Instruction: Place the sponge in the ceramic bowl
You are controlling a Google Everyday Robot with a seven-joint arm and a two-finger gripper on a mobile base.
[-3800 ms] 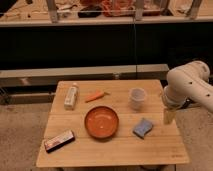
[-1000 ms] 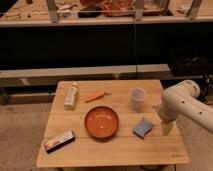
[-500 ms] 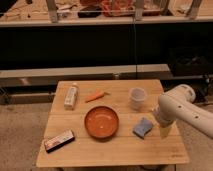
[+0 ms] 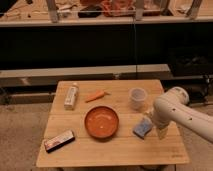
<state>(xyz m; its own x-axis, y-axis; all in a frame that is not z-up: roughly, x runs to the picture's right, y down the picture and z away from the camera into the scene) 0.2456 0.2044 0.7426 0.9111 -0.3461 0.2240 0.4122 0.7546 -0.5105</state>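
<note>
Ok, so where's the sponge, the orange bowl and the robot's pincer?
sponge [image 4: 142, 129]: camera view, middle of its blue top.
ceramic bowl [image 4: 101, 123]: camera view, bare middle of its inside.
pincer [image 4: 160, 131]: camera view, its lower end, just right of the sponge.

One raised view, facing down across table; tool at its right end

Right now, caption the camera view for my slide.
Gripper hovers just beside the sponge, right of the ceramic bowl.

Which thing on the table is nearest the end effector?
The light-blue sponge: the end effector sits right at it; the white cup and orange bowl lie farther.
</note>
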